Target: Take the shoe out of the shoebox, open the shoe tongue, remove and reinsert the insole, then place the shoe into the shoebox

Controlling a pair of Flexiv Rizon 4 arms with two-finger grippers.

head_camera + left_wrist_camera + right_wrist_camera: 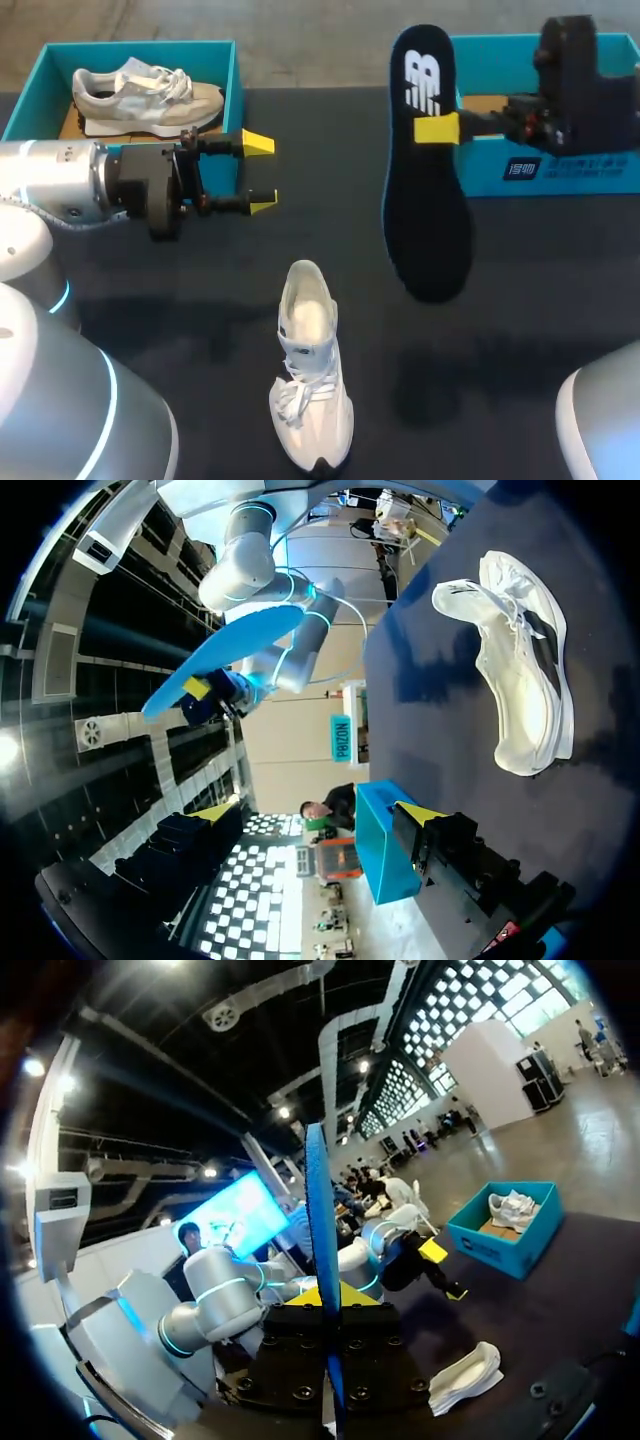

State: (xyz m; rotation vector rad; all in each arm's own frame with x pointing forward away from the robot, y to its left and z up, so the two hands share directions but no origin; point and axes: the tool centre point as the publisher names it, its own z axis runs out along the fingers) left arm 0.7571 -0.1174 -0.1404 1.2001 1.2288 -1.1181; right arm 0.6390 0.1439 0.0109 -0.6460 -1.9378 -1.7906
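Note:
A white shoe [310, 370] lies on the black table near its front middle, opening toward the back; it also shows in the left wrist view [520, 670] and the right wrist view [465, 1375]. My right gripper [437, 128] is shut on a dark blue insole [425, 160] and holds it in the air, upright, above the table right of the middle. In the right wrist view the insole [322, 1240] stands edge-on between the fingers. My left gripper [258, 172] hovers open and empty over the left side, fingers pointing right. A teal shoebox [570, 170] stands behind the right gripper.
At the back left a second teal shoebox [140, 47] holds a grey and beige sneaker [150, 95]. That box [505, 1225] is also in the right wrist view. Bare black tabletop [520, 330] spreads around the white shoe.

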